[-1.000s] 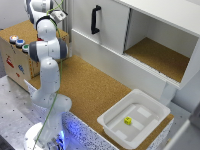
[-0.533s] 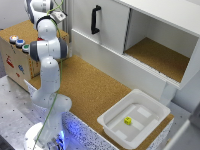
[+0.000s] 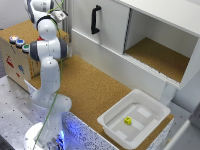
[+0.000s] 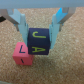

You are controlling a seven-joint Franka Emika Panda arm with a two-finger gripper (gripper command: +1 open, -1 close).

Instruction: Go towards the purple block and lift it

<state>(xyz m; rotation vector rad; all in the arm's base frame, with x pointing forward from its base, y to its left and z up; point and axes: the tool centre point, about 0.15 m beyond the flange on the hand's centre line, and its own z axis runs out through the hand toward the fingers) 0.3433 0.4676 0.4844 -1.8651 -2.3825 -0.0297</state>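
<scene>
In the wrist view a dark purple block (image 4: pixel 40 43) with yellow letters is held above the surface between my two light-blue fingers (image 4: pixel 21 30). The jaws flank it on both sides and look closed against it. My gripper (image 4: pixel 40 44) is centred on the block. A pink block (image 4: pixel 21 53) appears right beside the purple one in that view. In the exterior view my gripper (image 3: pixel 61 16) is at the far back on the exterior view's left, above the cork-topped box. The blocks are too small to make out there.
A white tray (image 3: pixel 150 131) holding a small yellow cube (image 3: pixel 128 120) stands at the front right of the exterior view. A white cabinet with a black handle (image 3: pixel 95 20) and an open compartment (image 3: pixel 160 55) lines the back. A wooden box with coloured buttons (image 3: pixel 17 42) is at the left.
</scene>
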